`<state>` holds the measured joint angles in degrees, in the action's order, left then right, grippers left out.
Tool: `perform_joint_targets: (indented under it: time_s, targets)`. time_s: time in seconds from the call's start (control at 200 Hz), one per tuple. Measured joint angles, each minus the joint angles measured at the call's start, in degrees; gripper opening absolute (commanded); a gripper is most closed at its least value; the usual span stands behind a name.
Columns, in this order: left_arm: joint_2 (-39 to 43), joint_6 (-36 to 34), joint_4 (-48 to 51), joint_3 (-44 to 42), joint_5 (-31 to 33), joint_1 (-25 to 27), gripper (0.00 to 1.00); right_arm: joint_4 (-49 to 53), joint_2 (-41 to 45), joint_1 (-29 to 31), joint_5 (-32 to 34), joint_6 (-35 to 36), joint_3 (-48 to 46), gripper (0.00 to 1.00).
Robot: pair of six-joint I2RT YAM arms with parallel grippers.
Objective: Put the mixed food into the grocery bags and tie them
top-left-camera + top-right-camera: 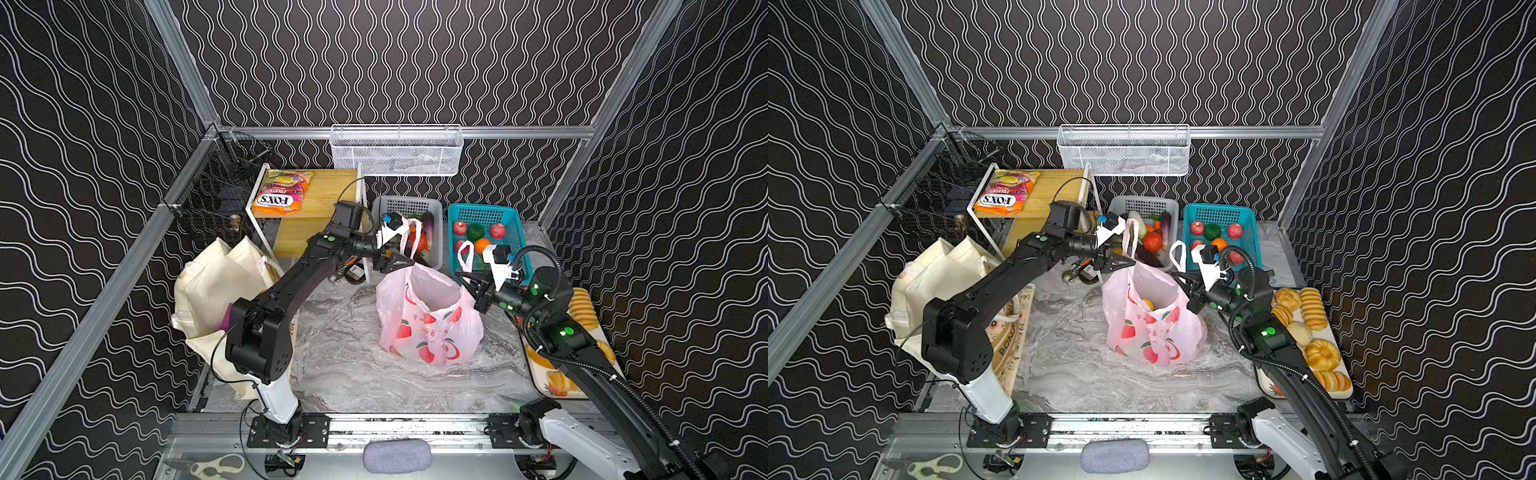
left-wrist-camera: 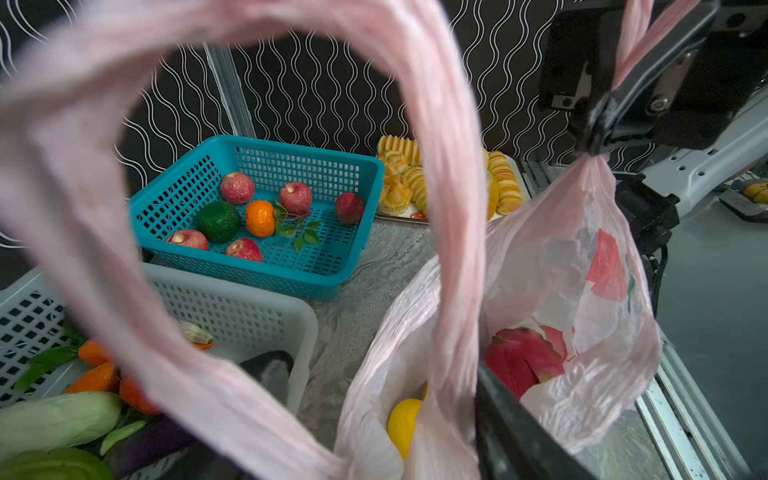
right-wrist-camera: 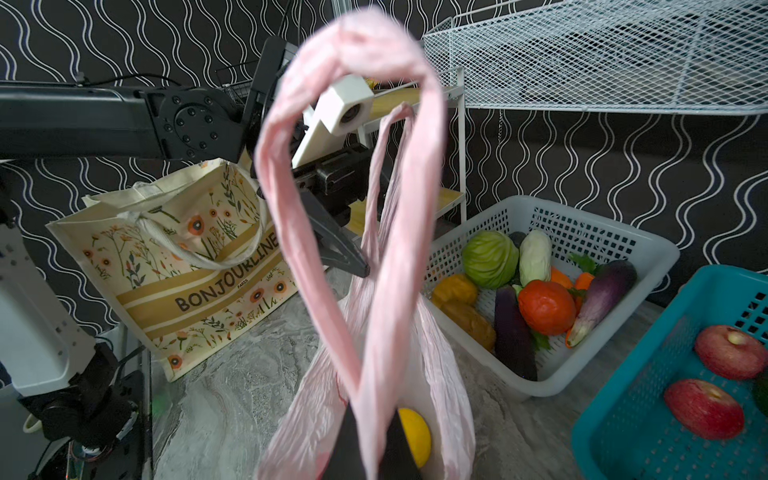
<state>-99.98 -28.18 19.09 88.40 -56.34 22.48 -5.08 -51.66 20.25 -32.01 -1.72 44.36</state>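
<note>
Pink plastic bag [image 1: 428, 316] handle pinched by right tool [image 1: 463, 275]; left arm [image 1: 299, 270] outstretched.

Field notes on my two arms. Both are black from the wrists down, with white shells [image 1: 276, 395] just above the aluminium rail [image 1: 415, 428].

- Left arm [image 1: 291, 286]: a thin black cable loops off the boxy joint nearest the rail, and a round joint face carries a ring of screws [image 3: 195, 124].
- Right arm [image 1: 582, 340]: I see ribbed black conduit [image 1: 642, 409] along its length.
- Green lights [image 1: 331, 238] glow on joints farther from the rail.
- The camera brackets [image 1: 496, 262] at the wrists are white.
- Fingers [image 3: 336, 245] are black and wedge-shaped.
</note>
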Motion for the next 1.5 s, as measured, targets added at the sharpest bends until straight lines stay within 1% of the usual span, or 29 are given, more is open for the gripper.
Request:
perform_joint_targets:
  time_s: [0.03,0.06,0.125,0.205,0.32,0.41,0.481,0.626,0.751,0.801,0.831,0.901,0.991,1.056,1.131,1.221,1.382,1.437,1.502]
  targets:
    - [0.3,0.4,-0.1,-0.4,0.3,0.0,0.62,0.0,-0.1,0.0,0.0,-0.2,0.0,0.05]
    - [0.7,1.1,-0.1,-1.0,0.6,0.0,0.64,0.0,-0.2,0.0,0.0,-0.2,0.0,0.05]
    - [1.9,2.5,-1.0,-3.1,1.9,0.1,0.77,0.0,-0.3,0.0,0.0,-0.3,0.0,0.05]
    - [3.9,6.2,-3.6,-6.4,5.4,0.9,0.8,0.0,-0.4,0.0,0.0,-0.6,0.0,0.05]
    - [6.8,11.6,-9.0,-11.4,9.7,2.1,0.8,-0.2,-0.6,0.0,0.0,-0.9,0.0,0.06]
    - [8.4,13.3,-12.1,-13.9,12.3,3.2,0.77,-0.3,-0.6,0.0,0.0,-1.6,0.0,0.06]
    - [8.7,14.5,-13.8,-14.6,13.1,3.8,0.75,-0.4,-0.7,0.0,0.0,-1.7,0.0,0.06]
    - [7.6,15.9,-14.6,-14.0,13.6,4.0,0.67,-0.3,-0.6,0.0,0.0,-1.7,0.0,0.07]
    - [7.2,16.1,-14.7,-13.1,14.1,4.3,0.55,-0.3,-0.3,0.0,0.0,-1.8,0.0,0.07]
    - [7.1,16.3,-14.7,-12.9,14.5,4.4,0.54,-0.3,-0.2,0.0,0.0,-1.8,0.0,0.07]
    - [7.1,16.5,-14.7,-12.9,15.0,4.4,0.55,-0.3,-0.2,0.0,0.1,-1.8,0.0,0.07]
    - [7.2,17.5,-14.7,-12.9,16.0,4.5,0.65,-0.3,-0.3,0.0,0.2,-1.8,0.0,0.07]
    - [8.8,18.3,-14.9,-14.4,18.5,5.2,0.74,-0.4,-0.3,0.0,0.3,-1.9,0.0,0.08]
    - [10.2,18.8,-15.8,-15.8,20.3,6.5,0.79,-0.4,-0.4,0.0,0.5,-1.9,0.0,0.08]
    - [11.5,19.0,-16.8,-17.3,22.6,7.8,0.82,-0.4,-0.7,0.0,0.9,-1.9,0.0,0.09]
    - [12.6,19.0,-17.2,-18.9,26.4,9.2,0.82,-0.4,-1.1,0.0,0.9,-1.9,0.0,0.09]
    - [13.2,19.0,-17.7,-20.3,32.1,10.3,0.75,-0.4,-1.4,0.0,0.9,-1.9,0.0,0.09]
    - [13.5,19.0,-18.2,-20.6,33.1,10.2,0.72,-0.4,-1.4,0.0,0.9,-1.9,0.0,0.09]
    - [13.7,18.9,-18.6,-20.8,33.2,10.2,0.72,-0.4,-1.5,0.0,0.9,-1.9,0.0,0.09]
